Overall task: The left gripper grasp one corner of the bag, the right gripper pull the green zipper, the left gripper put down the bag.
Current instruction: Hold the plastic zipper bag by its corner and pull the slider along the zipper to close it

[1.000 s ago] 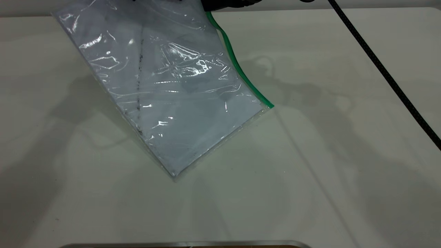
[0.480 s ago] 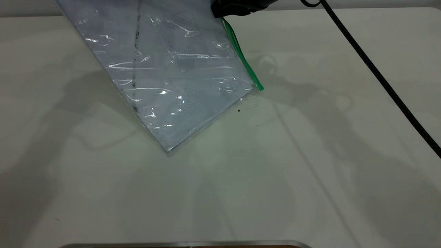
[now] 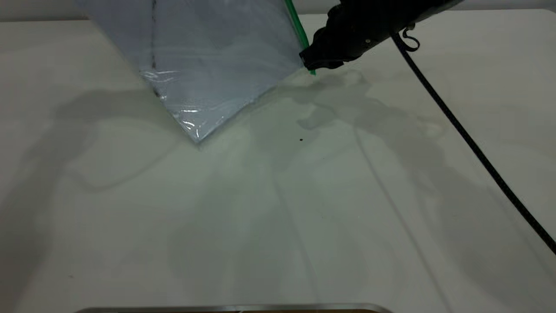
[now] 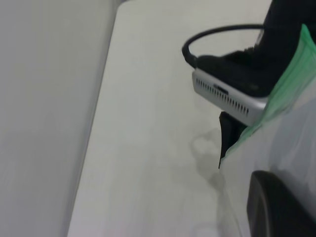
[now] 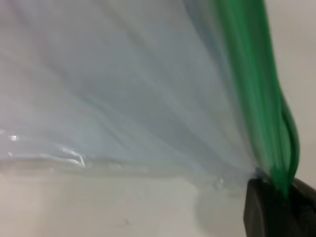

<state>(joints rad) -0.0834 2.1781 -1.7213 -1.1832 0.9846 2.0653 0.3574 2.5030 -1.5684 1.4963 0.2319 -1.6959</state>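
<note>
Bag (image 3: 208,65) hanging above the counter (image 3: 304,217), upper corner out of view. Right end effector (image 3: 309,64) clamped on the green zipper (image 5: 276,168) at the strip's lower tip. Left end effector: holding the bag's upper part. Pull apparently finished; next, lowering the bag flat.

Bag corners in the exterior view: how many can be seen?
2. One bag corner points down at the table; one lies at the right gripper. The others are out of frame.

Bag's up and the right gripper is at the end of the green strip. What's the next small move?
Probably open the right gripper and back off: it sits at the green strip's lower end, so the pull looks finished. The bag still hangs, ready for lowering.
</note>
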